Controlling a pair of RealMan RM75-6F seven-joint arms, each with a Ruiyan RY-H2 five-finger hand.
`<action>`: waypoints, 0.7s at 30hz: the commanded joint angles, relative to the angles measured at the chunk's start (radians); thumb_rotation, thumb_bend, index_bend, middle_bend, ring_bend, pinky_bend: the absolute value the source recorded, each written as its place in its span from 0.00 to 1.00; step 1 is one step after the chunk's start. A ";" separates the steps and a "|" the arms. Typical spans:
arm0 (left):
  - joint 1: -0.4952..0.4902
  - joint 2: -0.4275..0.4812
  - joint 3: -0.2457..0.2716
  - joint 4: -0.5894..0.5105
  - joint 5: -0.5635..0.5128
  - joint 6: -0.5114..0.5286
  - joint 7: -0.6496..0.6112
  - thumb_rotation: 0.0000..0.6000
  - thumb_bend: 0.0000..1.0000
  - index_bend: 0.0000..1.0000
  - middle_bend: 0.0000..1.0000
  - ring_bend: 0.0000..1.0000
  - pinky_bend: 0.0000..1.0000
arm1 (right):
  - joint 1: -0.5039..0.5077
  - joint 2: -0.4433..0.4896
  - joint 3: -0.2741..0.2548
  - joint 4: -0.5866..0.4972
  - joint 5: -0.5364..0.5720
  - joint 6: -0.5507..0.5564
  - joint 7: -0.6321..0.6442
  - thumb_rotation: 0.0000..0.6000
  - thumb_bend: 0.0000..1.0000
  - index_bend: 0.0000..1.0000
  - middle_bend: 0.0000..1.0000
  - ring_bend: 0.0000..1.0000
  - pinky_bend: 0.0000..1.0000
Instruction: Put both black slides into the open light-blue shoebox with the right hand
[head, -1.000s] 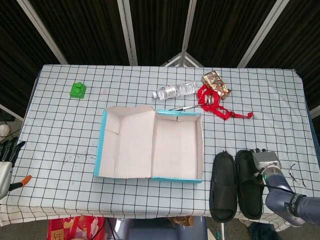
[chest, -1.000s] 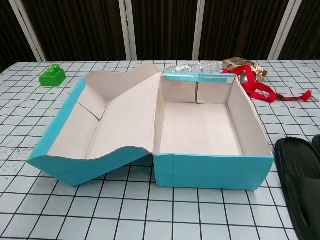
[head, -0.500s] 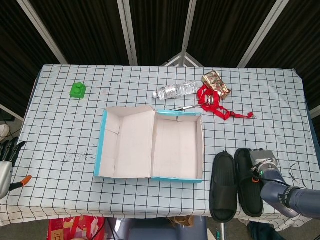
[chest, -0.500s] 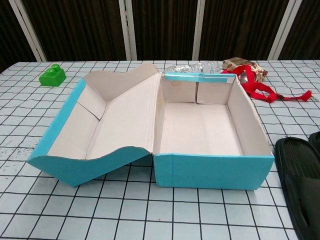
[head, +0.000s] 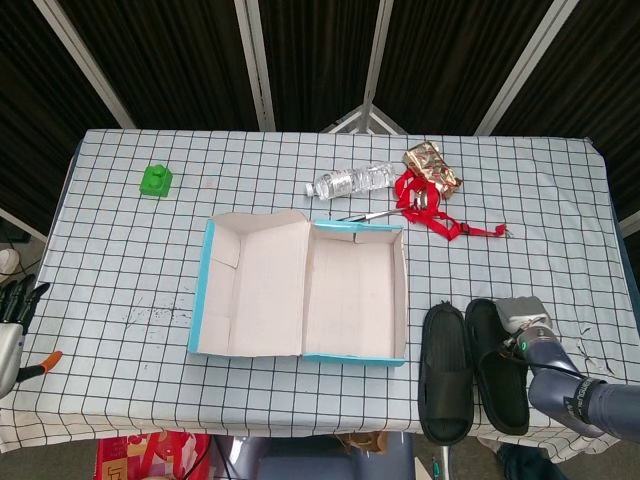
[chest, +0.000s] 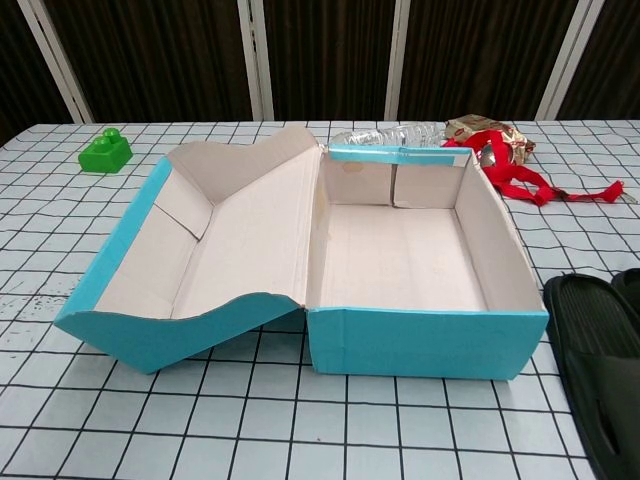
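Head view: both black slides are lying right of the open light-blue shoebox, the right hand resting on the outer one, grip indiscernible; the left hand is idling open. Chest view: neither hand is showing.
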 joint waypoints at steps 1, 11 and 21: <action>0.000 0.000 0.000 -0.001 0.001 0.000 0.001 1.00 0.17 0.10 0.00 0.00 0.00 | -0.005 0.019 0.001 -0.003 -0.017 -0.016 0.016 1.00 0.36 0.35 0.46 0.28 0.16; 0.001 0.002 0.000 -0.003 -0.002 0.001 -0.002 1.00 0.17 0.10 0.00 0.00 0.00 | 0.023 0.129 0.006 -0.076 -0.061 -0.057 0.069 1.00 0.36 0.42 0.49 0.30 0.16; 0.004 0.009 -0.002 -0.004 -0.002 0.007 -0.021 1.00 0.17 0.10 0.00 0.00 0.00 | -0.036 0.283 0.120 -0.181 -0.242 -0.012 0.234 1.00 0.36 0.44 0.49 0.30 0.17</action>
